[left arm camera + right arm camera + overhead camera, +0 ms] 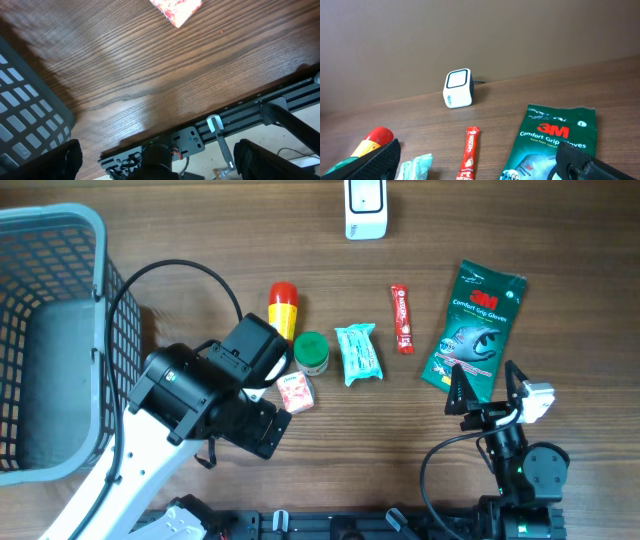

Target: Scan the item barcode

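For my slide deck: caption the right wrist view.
White barcode scanner beyond a red sachet and 3M gloves pack, seen between open jaws.

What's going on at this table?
Nothing has been picked up for scanning yet. The left claw hangs open near a small pink packet; the right claw stands open at the near end of a green plastic glove pack. The white cube scanner sits at the far edge.
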{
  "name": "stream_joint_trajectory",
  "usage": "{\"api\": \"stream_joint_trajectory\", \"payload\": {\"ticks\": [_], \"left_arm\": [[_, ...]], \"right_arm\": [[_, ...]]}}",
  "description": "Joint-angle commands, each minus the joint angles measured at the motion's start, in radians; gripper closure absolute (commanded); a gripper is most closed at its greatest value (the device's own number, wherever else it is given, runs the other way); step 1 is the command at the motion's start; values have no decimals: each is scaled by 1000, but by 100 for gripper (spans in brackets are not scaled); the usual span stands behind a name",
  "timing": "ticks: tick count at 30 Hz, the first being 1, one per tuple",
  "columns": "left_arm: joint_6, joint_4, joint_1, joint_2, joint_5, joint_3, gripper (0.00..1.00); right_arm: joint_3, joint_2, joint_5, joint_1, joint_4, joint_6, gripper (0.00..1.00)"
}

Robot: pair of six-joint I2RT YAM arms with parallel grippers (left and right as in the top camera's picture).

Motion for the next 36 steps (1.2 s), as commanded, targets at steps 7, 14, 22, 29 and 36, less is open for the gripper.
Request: {"api": "stream_joint_trajectory", "payload": {"ticks": [7, 14, 22, 29, 36], "left_arm": [[-9, 3, 3, -7, 9, 0, 0], [-9, 3, 3, -7, 9, 0, 0], [-9, 3, 3, -7, 9, 0, 0], [-9, 3, 3, -7, 9, 0, 0], [-9, 3, 3, -7, 9, 0, 0]], "right_arm": [[67, 3, -366, 6, 127, 303, 0], [520, 359, -351, 6, -291, 84, 0], [1008, 1020, -523, 6, -721, 40, 0], [1007, 1424, -386, 176, -637, -94, 6], [1007, 1655, 109, 491, -457, -38, 7]]}}
